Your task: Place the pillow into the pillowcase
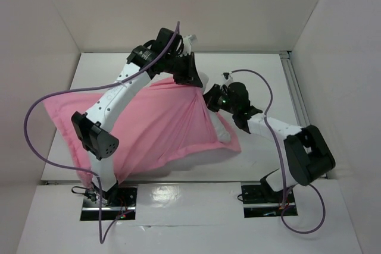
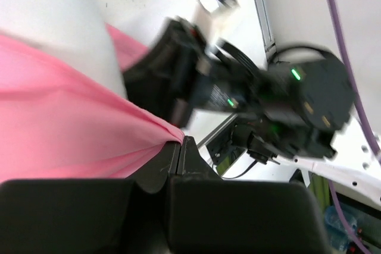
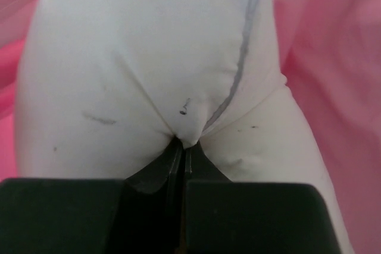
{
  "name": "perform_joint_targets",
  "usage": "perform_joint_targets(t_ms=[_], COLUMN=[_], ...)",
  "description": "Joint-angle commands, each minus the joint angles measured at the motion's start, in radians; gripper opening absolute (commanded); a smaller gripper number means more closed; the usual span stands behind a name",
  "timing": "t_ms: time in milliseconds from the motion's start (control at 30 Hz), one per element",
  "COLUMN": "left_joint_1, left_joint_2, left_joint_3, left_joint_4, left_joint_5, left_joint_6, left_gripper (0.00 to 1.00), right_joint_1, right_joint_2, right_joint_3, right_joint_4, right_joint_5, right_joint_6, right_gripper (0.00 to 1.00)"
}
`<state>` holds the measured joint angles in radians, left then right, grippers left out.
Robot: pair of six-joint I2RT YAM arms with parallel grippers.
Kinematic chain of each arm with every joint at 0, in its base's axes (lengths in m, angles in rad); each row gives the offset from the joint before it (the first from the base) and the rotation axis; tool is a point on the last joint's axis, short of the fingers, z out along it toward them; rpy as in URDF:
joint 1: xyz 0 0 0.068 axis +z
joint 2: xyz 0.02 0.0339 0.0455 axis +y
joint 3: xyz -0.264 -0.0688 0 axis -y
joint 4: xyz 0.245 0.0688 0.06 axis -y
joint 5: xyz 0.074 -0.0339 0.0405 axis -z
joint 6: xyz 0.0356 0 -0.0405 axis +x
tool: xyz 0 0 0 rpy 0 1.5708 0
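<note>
Mostly under pink cloth: the pillow (image 3: 137, 57) lies inside the pillowcase (image 1: 149, 129), which sprawls across the table (image 1: 256, 69). Its long axis runs from the near left toward the far right. Only the right-hand end of the pillow shows white, at the mouth of the case.

Right gripper (image 3: 183, 141): fingers closed tight, with a small fold of the pillow's end pinched between them.

Left gripper (image 2: 180, 142): also closed, nipping the pink hem and holding it lifted above the pillow.

Both sit close together at the mouth, the left one farther back. The bulk of the case lies leftward of both.

Judgement: the next move turns on that axis. Either the pillow is pushed left along it, or the hem is drawn right over the bare end. The right arm is nearer that end.
</note>
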<state>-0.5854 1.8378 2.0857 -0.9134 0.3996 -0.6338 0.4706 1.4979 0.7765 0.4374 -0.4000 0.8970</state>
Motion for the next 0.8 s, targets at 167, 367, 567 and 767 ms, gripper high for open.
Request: perform_joint_targets(t_ms=[167, 367, 567, 767], left_joint_1=[-0.022, -0.022, -0.022, -0.01], left_joint_2=[0.165, 0.181, 0.17, 0.129], left_joint_3=[0.286, 0.275, 0.228, 0.157], left_joint_4=[0.151, 0.152, 0.143, 0.025], left_joint_5=[0.102, 0.102, 0.102, -0.03], left_joint_6=[-0.007, -0.016, 0.005, 0.069], left_gripper=[0.0, 0.0, 0.0, 0.0], right_joint_1=[0.057, 0.057, 0.18, 0.203], right_joint_2=[-0.329, -0.389, -0.157, -0.03], right_joint_3=[-0.081, -0.1, -0.163, -0.074], right_joint_4=[-0.181, -0.237, 0.013, 0.088], right_joint_5=[0.079, 0.138, 0.133, 0.164], right_joint_6=[0.01, -0.026, 0.071, 0.099], right_gripper=[0.0, 0.0, 0.0, 0.0])
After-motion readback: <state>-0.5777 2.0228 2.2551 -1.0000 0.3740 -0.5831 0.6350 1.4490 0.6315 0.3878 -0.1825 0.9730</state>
